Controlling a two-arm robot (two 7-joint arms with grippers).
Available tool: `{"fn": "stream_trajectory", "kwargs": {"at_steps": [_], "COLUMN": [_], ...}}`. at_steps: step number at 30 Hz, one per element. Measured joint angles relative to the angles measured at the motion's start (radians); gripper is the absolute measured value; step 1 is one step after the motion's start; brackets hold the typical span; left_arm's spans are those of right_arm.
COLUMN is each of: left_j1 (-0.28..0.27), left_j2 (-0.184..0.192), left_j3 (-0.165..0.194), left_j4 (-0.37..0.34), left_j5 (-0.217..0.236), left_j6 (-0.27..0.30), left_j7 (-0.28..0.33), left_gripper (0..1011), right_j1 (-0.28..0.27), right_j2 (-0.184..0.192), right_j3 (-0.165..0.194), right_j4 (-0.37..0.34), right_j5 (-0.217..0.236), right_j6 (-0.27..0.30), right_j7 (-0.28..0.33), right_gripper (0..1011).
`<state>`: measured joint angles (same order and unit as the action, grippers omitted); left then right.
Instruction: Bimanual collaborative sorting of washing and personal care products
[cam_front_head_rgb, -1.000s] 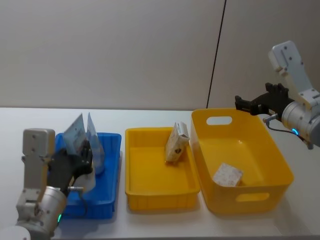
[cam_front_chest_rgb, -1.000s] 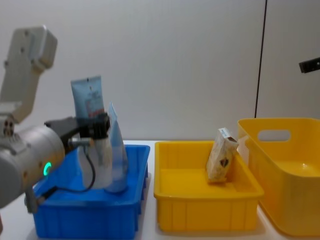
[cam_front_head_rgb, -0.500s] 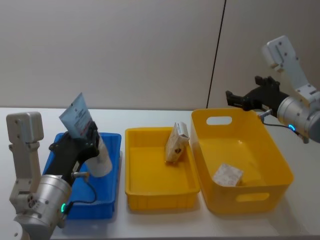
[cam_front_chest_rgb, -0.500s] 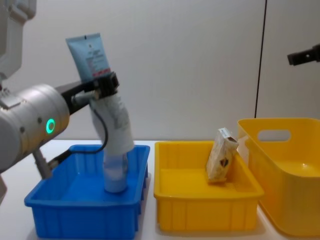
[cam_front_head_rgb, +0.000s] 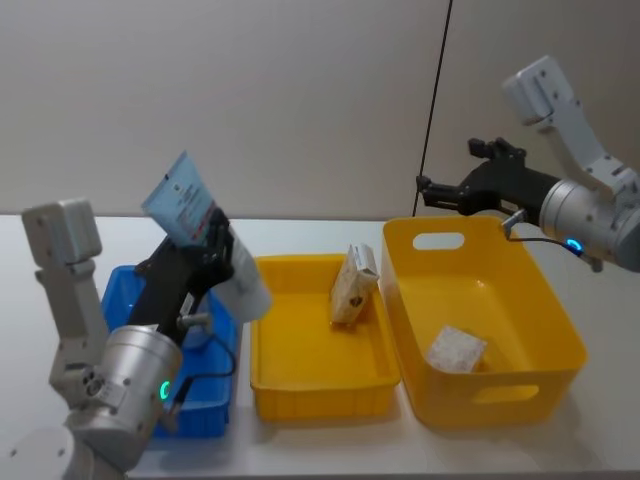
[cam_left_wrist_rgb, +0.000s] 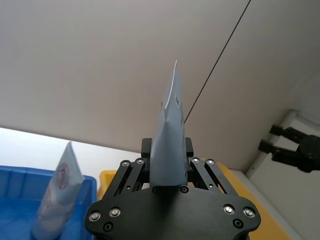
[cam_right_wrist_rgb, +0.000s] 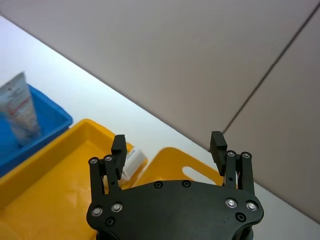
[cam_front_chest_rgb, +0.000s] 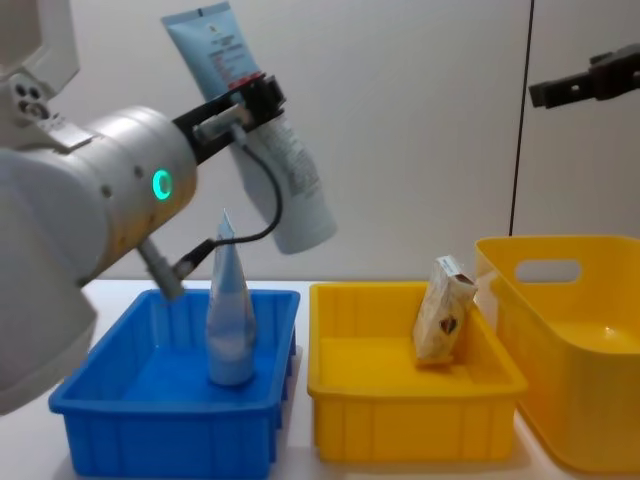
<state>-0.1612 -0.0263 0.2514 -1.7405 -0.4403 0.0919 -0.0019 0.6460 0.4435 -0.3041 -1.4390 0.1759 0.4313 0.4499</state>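
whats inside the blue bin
One pale tube stands upright inside the blue bin. The other tube is held in the air by the left hand. In the head view the left arm covers part of the bin floor.

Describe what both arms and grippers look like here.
Both arms have silver-grey rounded wrist housings with a small glowing light and pale boxy links. The left gripper and right gripper are black, with linkage fingers and silver screws on the faceplate. A black cable loops at each wrist.
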Motion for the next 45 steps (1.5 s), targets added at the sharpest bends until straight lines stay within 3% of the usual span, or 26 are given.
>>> {"fn": "stream_trajectory", "kwargs": {"at_steps": [8,16,38,45], "left_j1": [-0.035,-0.078,-0.125,-0.127], "left_j2": [-0.039,-0.066,-0.087,-0.090], "left_j3": [0.015,0.028,0.029,0.025], "left_j4": [0.038,0.100,0.201,0.214], "left_j5": [-0.002,0.026,0.079,0.087], "left_j6": [-0.035,-0.084,-0.126,-0.127], "left_j7": [-0.003,-0.010,-0.019,-0.026], "left_gripper": [306,306,306,306], "right_j1": [0.025,0.060,0.159,0.186], "right_j2": [0.015,0.031,0.058,0.067], "right_j3": [-0.023,-0.054,-0.148,-0.186], "right_j4": [0.006,0.019,0.069,0.083], "right_j5": [0.032,0.078,0.188,0.192], "right_j6": [-0.028,-0.049,-0.035,-0.029], "right_j7": [0.094,0.222,0.539,0.597], "right_gripper": [1002,1002,1002,1002]}}
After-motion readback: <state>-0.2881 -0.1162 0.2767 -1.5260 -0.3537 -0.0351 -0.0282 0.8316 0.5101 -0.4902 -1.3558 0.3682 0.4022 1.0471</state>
